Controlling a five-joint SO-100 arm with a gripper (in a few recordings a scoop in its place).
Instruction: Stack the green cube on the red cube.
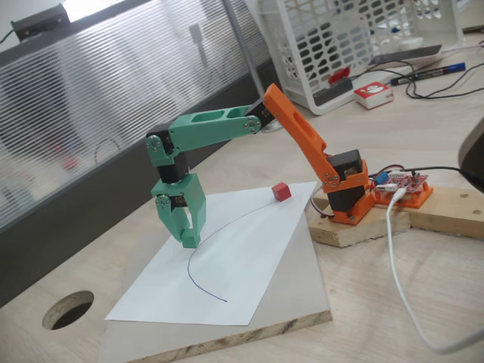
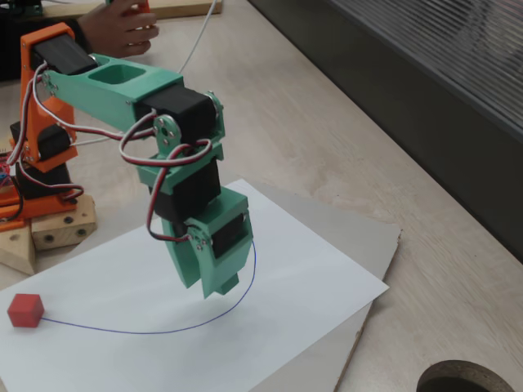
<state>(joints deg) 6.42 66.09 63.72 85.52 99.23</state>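
One red cube (image 1: 281, 191) sits on the white sheet of paper (image 1: 257, 265), at the end of a thin dark curved line (image 1: 198, 261) drawn across the sheet; in the other fixed view the same cube (image 2: 25, 310) lies at the left edge of the picture, with the line (image 2: 147, 330) running from it toward the arm's tip. The gripper (image 1: 188, 240) points straight down over the paper, its green fingers partly open with a gap visible between them; whether anything small is pinched inside cannot be told from either fixed view. In the other fixed view the gripper's tip (image 2: 219, 287) hangs near the bend of the drawn line, and whether it touches the sheet is unclear. The gripper is well apart from the red cube. The paper rests on a pale board (image 1: 227, 336) laid on the wooden table (image 1: 423, 302). The arm's orange base (image 1: 349, 198) stands on a wooden block (image 1: 355, 227) beside the board. At the back of the table there is a white plastic basket (image 1: 340, 45), with a small red-and-white box (image 1: 373, 94) just beside it. A round hole (image 1: 68, 309) is cut into the tabletop near the board's corner.
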